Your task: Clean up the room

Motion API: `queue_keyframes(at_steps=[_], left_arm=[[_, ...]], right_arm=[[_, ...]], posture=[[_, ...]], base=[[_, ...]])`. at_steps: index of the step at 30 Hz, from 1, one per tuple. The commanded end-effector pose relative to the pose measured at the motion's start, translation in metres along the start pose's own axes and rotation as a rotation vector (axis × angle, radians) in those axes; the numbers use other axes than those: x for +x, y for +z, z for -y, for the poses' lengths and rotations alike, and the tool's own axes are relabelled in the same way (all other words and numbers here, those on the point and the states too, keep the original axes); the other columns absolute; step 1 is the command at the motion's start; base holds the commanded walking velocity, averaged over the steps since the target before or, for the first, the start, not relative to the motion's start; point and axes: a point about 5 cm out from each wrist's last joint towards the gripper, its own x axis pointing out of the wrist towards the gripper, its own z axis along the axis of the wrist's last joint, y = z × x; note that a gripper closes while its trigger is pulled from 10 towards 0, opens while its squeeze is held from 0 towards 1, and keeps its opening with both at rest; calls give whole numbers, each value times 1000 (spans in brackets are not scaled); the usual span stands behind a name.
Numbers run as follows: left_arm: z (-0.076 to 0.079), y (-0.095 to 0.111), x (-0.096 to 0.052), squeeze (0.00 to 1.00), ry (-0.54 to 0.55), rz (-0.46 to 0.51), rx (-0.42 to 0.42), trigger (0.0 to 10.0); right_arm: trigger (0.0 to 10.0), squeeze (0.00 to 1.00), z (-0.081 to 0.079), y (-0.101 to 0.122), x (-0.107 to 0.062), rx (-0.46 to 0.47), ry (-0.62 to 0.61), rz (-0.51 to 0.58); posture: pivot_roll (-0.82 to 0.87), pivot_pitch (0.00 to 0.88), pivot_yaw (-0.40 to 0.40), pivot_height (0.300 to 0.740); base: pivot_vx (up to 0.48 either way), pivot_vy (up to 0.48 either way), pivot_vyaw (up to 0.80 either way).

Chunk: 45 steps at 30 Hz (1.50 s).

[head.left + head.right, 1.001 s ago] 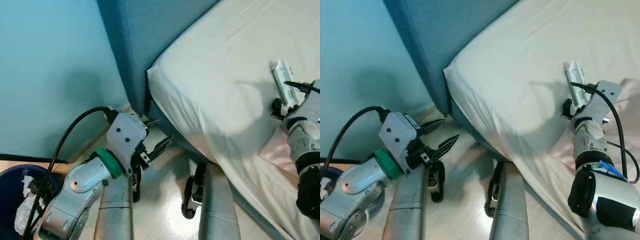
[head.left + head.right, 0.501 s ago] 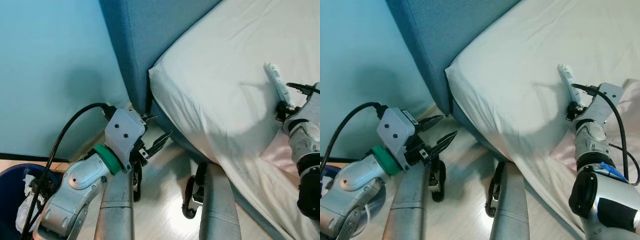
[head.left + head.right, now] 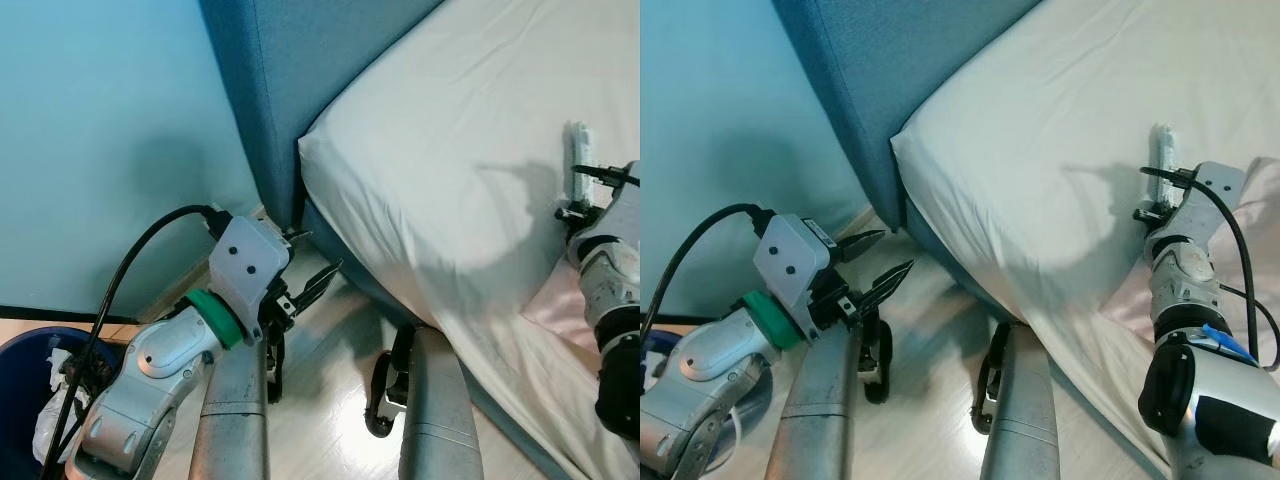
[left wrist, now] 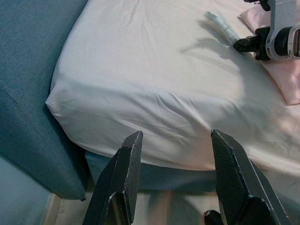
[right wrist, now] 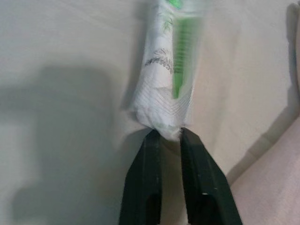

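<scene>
Lighting was bright but uneven across the white bed sheet. The right arm cast a soft grey shadow on the sheet. The pale floor showed mild glare. Head views were sharp. The wrapped packet was blurred in the right wrist view.

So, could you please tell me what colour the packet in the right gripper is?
White with green print; the packet shows best in the right wrist view.
</scene>
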Motion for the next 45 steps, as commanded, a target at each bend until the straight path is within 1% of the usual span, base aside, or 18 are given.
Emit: queue_keyframes(at_steps=[1, 5, 12, 14, 16, 18, 21, 23, 27, 34, 37, 38, 39, 40, 41, 42, 43, 45], left_arm=[[5, -5, -3, 0, -11, -25, -11, 10000], [4, -5, -3, 0, -9, -25, -10, 10000], [2, -6, 1, 0, 3, -18, -8, 10000], [2, -6, 1, 0, 3, -18, -8, 10000], [1, -7, 2, 0, 6, -16, -8, 10000], [-2, -7, 3, 0, 22, -9, -7, 10000], [-5, -8, 4, 0, 41, -3, -7, 10000], [-5, -8, 4, 0, 41, -3, -7, 10000], [-8, -9, 6, 0, 53, 2, -2, 10000], [-8, -10, 9, 0, 53, 7, 3, 10000], [-9, -11, 10, 0, 58, 7, 7, 10000], [-9, -11, 10, 0, 61, 8, 8, 10000], [-9, -11, 10, 0, 61, 8, 8, 10000], [-9, -11, 11, 0, 62, 8, 8, 10000], [-9, -11, 11, 0, 62, 8, 8, 10000], [-8, -11, 11, 0, 62, 9, 8, 10000], [-8, -11, 11, 0, 62, 9, 8, 10000], [-7, -10, 10, 0, 60, 10, 7, 10000]], right_arm=[[0, 0, 4, -9, -3, -5, -1, -25], [0, 0, 1, -9, -2, -10, 17, -22], [0, 0, -15, -5, -1, -57, 107, 3], [0, 0, -15, -5, -1, -57, 107, 3], [0, 0, -21, -3, 0, -67, 137, 15], [0, 0, -37, 7, 1, -96, 207, 69], [0, 0, -44, 18, 3, -102, 229, 121], [0, 0, -44, 18, 3, -102, 229, 121], [0, 0, -42, 39, 6, -72, 204, 188], [0, 0, -41, 47, 7, -74, 200, 212], [0, 0, -34, 46, 7, -126, 136, 193], [3137, 0, -29, 45, 7, -151, 97, 180], [3137, 0, -29, 45, 7, -151, 97, 180], [10000, 216, -20, 42, 7, -152, 44, 164], [10000, 216, -20, 42, 7, -152, 44, 164], [10000, 1000, -12, 41, 7, -125, 11, 155], [10000, 1000, -12, 41, 7, -125, 11, 155], [10000, 1000, 1, 40, 6, -60, -41, 150]], posture=[[349, 479, 57, 615], [346, 476, 55, 615], [327, 457, 47, 615], [327, 457, 47, 615], [319, 446, 44, 615], [310, 431, 40, 615], [307, 427, 38, 615], [307, 427, 38, 615], [294, 408, 31, 615], [284, 397, 25, 615], [289, 394, 28, 615], [289, 394, 28, 615], [289, 394, 28, 615], [299, 400, 30, 615], [299, 400, 30, 615], [306, 407, 32, 615], [306, 407, 32, 615], [314, 413, 37, 615]], base=[[0, 0, 0], [0, 0, 0], [0, 0, 0], [0, 0, 0], [0, 0, 0], [0, 0, 0], [0, 0, 0], [0, 0, 0], [0, 0, 0], [0, 0, 0], [0, 0, 0], [0, 0, 0], [0, 0, 0], [0, 0, 0], [0, 0, 0], [0, 0, 0], [0, 0, 0], [0, 0, 0]])
